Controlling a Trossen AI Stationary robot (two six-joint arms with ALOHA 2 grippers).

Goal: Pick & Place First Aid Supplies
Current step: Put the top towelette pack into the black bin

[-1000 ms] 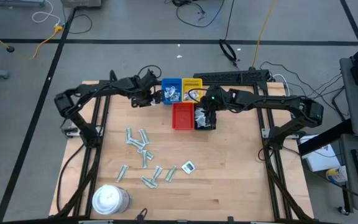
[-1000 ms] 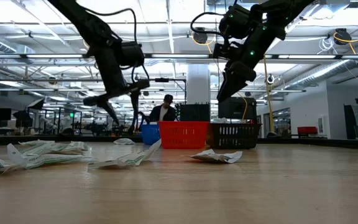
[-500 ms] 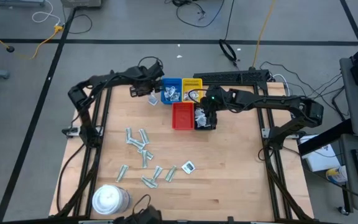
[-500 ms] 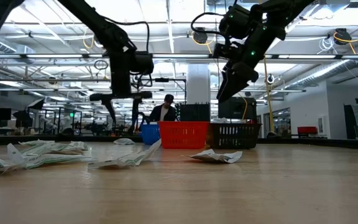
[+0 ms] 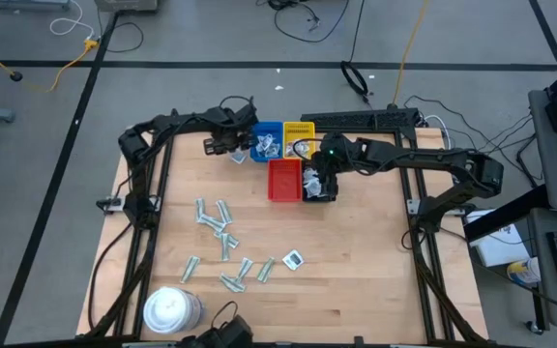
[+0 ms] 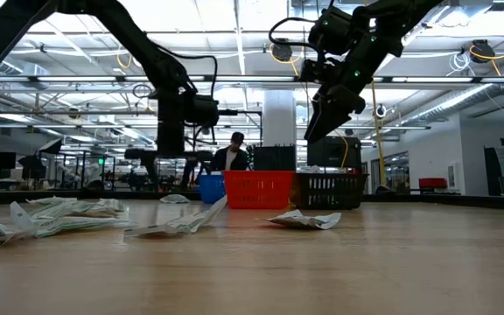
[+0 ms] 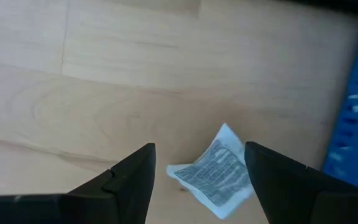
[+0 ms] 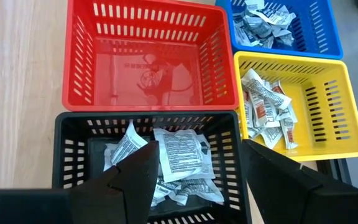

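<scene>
Several pale grey-green strips [image 5: 222,227] and a white square packet [image 5: 293,258] lie flat on the wooden table, left of its middle. One more white packet with dark print [image 7: 215,174] lies flat on the table beside the blue tray [image 7: 353,124]. My left gripper [image 7: 197,149] hangs open above that packet, fingers pointing down on either side of it, a little above the table in the low view [image 6: 169,156]. My right gripper [image 8: 197,146] is open and hovers over the black tray [image 8: 67,162], which holds several packets.
Four trays stand together at the table's far edge: blue [image 5: 259,130] and yellow [image 5: 299,130] behind, red [image 5: 283,181] and black [image 5: 319,193] in front. Blue and yellow hold packets. A round white tub [image 5: 170,309] sits at the near left corner. A person shows in the room behind.
My left gripper has moved toward the blue tray, turned from slanting to pointing straight down, and sunk a little over the packet beside the tray. Its elbow has swung toward the table's right. My right arm has kept still.
</scene>
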